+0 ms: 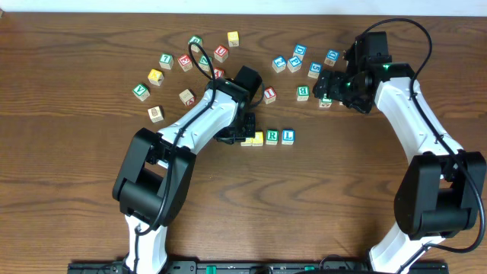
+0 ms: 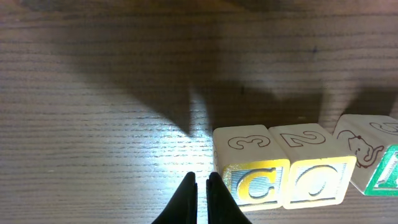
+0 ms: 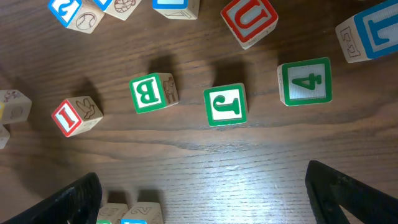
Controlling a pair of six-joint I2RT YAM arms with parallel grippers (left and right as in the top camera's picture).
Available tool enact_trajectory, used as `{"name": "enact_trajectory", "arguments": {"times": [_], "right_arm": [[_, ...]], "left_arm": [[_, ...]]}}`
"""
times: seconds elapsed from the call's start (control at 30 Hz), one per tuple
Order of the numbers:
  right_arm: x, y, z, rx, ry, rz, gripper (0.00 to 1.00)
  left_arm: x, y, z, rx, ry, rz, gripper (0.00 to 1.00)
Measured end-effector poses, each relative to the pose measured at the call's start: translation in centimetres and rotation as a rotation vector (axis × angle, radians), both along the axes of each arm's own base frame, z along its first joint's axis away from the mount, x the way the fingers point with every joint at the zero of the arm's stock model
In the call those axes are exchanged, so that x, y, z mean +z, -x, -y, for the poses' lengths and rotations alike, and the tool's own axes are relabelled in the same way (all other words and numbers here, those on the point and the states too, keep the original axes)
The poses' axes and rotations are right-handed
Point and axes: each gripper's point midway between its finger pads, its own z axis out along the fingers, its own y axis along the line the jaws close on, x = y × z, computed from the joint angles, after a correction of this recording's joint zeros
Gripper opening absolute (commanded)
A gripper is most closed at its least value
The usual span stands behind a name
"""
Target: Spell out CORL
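Note:
Four blocks stand in a row on the wooden table: a yellow C (image 1: 247, 141), a yellow O (image 1: 259, 138), a green R (image 1: 272, 137) and a blue L (image 1: 288, 136). My left gripper (image 1: 237, 135) is shut and empty, its tips just left of the C block. In the left wrist view the shut fingers (image 2: 202, 190) sit beside the C (image 2: 252, 180), with the O (image 2: 314, 177) and the R (image 2: 380, 168) to its right. My right gripper (image 1: 333, 85) is open and empty above loose blocks at the back right. Its view (image 3: 211, 199) shows the R (image 3: 112, 214) and L (image 3: 144, 214) tops at the bottom edge.
Loose blocks lie under the right gripper: a red I (image 3: 73, 116), green B (image 3: 149, 93), green J (image 3: 225, 106), green 4 (image 3: 305, 81) and red U (image 3: 249, 18). Several more blocks are scattered at the back left (image 1: 163, 61).

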Motion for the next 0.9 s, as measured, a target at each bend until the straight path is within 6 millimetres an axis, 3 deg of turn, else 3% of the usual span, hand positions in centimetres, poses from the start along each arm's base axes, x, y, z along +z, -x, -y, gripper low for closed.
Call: {"name": "enact_trajectory", "arguments": {"times": [0.4,0.47,0.53,0.6,0.7,0.77,0.9], "right_arm": [[0.3,-0.5,-0.3,0.006,-0.014,0.022,0.98],[0.5,-0.8,-0.7,0.019,-0.036,0.037,0.85],[0.9,-1.1,-1.5,0.040,-0.075,0.058,0.64],[1.2,-1.2,-2.2,0.064,-0.106,0.070,0.35],[1.3,-1.0,-3.5,0.096,-0.129,0.068,0.10],[1.4,-0.6,-4.8,0.121,-0.135,0.065,0.01],[1.2,0.2,-7.9,0.167,-0.128,0.057,0.01]], "left_arm": [[0.2,-0.8,-1.1,0.008,0.004,0.012,0.07],[0.5,-1.3,-1.7,0.015,0.007,0.021,0.07],[1.2,-1.8,-2.4,0.027,0.014,0.038,0.07],[2.3,-2.5,-3.1,0.040,0.025,0.065,0.08],[4.4,-3.4,-4.4,0.063,0.037,0.121,0.08],[5.8,-4.1,-5.4,0.084,0.039,0.160,0.07],[7.9,-5.2,-7.2,0.125,0.045,0.220,0.07]]}}
